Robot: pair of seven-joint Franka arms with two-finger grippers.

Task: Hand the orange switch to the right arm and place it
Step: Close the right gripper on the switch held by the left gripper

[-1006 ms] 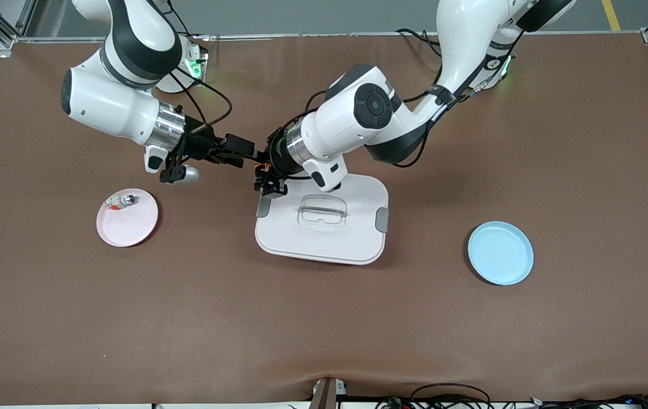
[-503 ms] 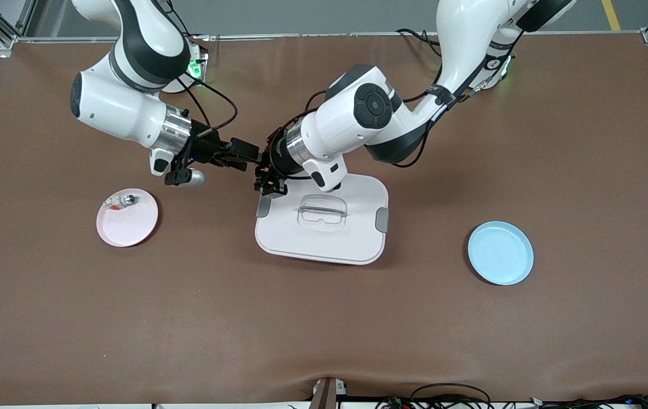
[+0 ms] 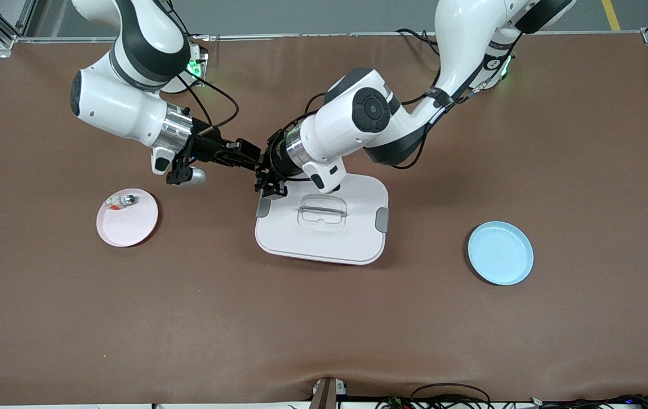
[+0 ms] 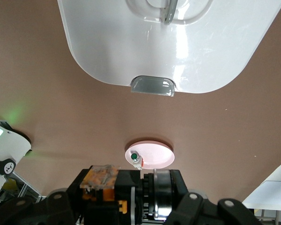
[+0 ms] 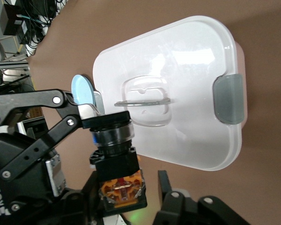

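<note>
The orange switch (image 5: 116,154), black with an orange end, is up in the air over the brown table beside the white box's corner. My left gripper (image 3: 264,171) holds it lengthwise, by its two ends. It lies across the left gripper (image 4: 131,199) in the left wrist view, where the switch (image 4: 113,190) shows its metal ring. My right gripper (image 3: 248,154) meets it from the right arm's end. In the right wrist view its fingers (image 5: 166,186) stand open around the switch's orange end, with a gap on one side.
A white lidded box (image 3: 324,227) lies mid-table, also in the left wrist view (image 4: 178,51) and the right wrist view (image 5: 187,89). A pink plate (image 3: 131,227) holds a tiny silvery-white part (image 3: 120,200). A blue plate (image 3: 500,253) lies toward the left arm's end.
My right arm has moved toward the left gripper, bringing its fingers up around the switch. The left arm has hardly moved.
</note>
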